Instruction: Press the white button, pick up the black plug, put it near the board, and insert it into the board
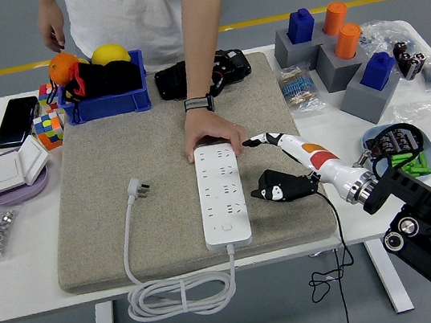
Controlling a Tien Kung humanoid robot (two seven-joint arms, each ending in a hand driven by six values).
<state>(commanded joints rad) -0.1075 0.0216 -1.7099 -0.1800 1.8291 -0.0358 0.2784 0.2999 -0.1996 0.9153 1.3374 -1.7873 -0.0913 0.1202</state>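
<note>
White plastic power strip (pixel 222 195) steadied by person's hand (pixel 210 139) at 12 o'clock. Right robot hand (pixel 282 169) at 3 o'clock, index extended, nothing grasped. Rigid light grey-white plug (pixel 138 190) at 9 o'clock judged best gripped by body.

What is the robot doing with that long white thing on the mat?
The long white thing is a power strip. A person's hand presses on its far end, holding it steady. The right robot hand hovers just beside the strip with one finger pointing out and touches nothing. The strip's own plug lies loose on the grey mat to the left. The robot's left arm is out of view.
</note>
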